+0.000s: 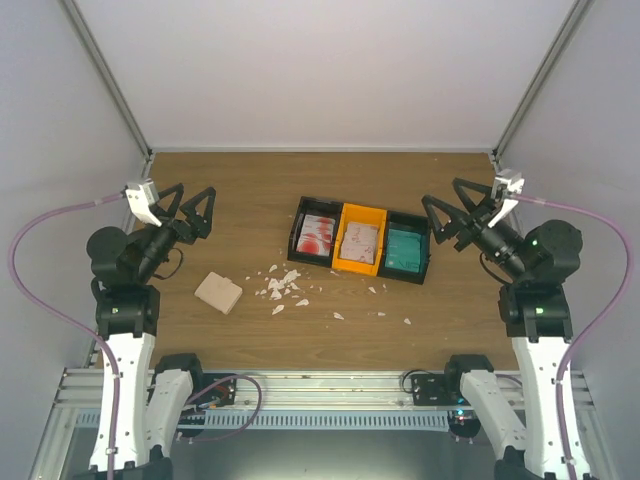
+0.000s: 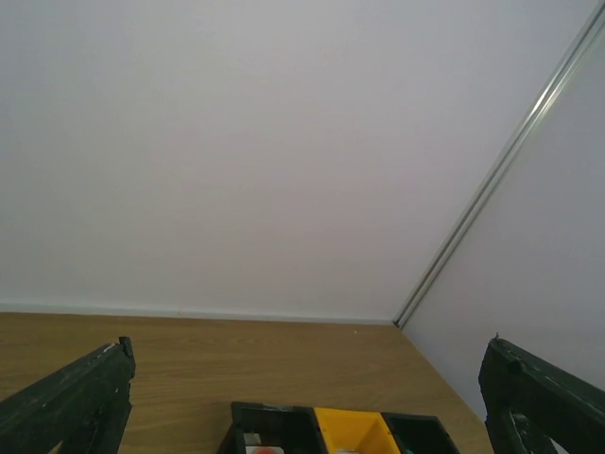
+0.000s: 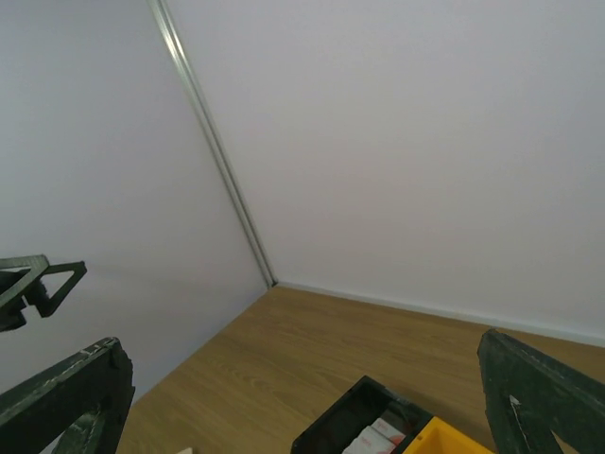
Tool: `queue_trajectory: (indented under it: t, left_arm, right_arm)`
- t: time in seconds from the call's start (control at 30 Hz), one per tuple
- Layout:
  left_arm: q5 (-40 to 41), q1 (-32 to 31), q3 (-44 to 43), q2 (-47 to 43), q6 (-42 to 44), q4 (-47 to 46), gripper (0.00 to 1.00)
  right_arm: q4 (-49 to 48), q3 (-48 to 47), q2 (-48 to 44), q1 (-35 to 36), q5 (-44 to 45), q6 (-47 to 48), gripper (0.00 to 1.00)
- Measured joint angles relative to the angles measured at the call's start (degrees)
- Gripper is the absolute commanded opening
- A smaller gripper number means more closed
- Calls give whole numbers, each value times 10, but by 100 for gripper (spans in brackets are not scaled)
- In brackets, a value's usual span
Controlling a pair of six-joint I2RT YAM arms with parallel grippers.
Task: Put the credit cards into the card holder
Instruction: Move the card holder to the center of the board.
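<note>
The beige card holder [image 1: 218, 292] lies flat on the wooden table, left of centre. The credit cards sit in a three-bin tray [image 1: 296, 232]: white ones with red blotches [image 1: 318, 236] in the left black bin, pinkish-grey ones [image 1: 362, 240] in the orange bin, teal ones [image 1: 404, 246] in the right black bin. My left gripper [image 1: 197, 196] hangs open above the table's left side, up and left of the holder. My right gripper [image 1: 441, 192] hangs open beside the tray's right end. Each wrist view shows wide-apart, empty fingers [image 2: 80, 402] [image 3: 534, 388] and the tray's far edge [image 2: 274, 410] [image 3: 340, 421].
Several white crumb-like scraps [image 1: 280, 285] are scattered between the holder and the tray, with a few more [image 1: 338, 316] nearer the front edge. White enclosure walls stand close behind and beside the table. The left gripper's finger [image 3: 38, 284] shows at the right wrist view's left edge.
</note>
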State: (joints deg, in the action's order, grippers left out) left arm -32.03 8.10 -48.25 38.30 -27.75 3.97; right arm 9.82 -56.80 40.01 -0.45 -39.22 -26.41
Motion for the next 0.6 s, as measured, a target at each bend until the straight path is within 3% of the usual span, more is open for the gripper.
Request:
queue_trajectory:
  t: [0.37, 0.6]
  left_arm:
    - [20, 0, 67, 21, -23, 8, 99]
    - [95, 1, 99, 99, -50, 83, 99]
  right_arm:
    - [-38, 54, 41, 12, -69, -30, 99]
    - [-34, 73, 118, 149, -23, -26, 100]
